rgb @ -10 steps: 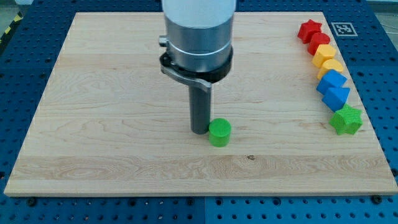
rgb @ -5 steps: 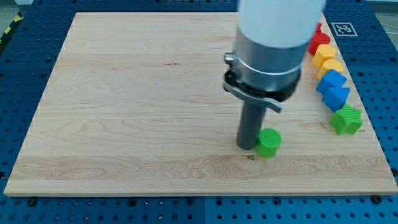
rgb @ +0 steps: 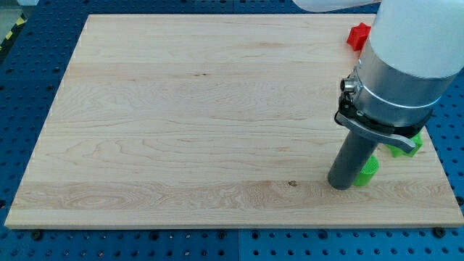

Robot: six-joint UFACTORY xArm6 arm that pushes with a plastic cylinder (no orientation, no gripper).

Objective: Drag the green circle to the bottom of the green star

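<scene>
The green circle (rgb: 367, 172) lies near the board's bottom right, only its left edge hidden behind my rod. My tip (rgb: 341, 184) rests on the board and touches the circle's left side. The green star (rgb: 406, 146) sits just up and right of the circle, near the right edge; only a small part shows under the arm's body. The circle is below and left of the star, a short gap away.
A red star (rgb: 357, 35) shows at the top right. The arm's wide body (rgb: 402, 65) hides the other blocks along the right edge. The wooden board (rgb: 181, 109) ends close to the right of the green star.
My tip has pushed the green circle to the right and slightly down, from the board's middle to near the green star. The arm now covers the right-hand blocks.
</scene>
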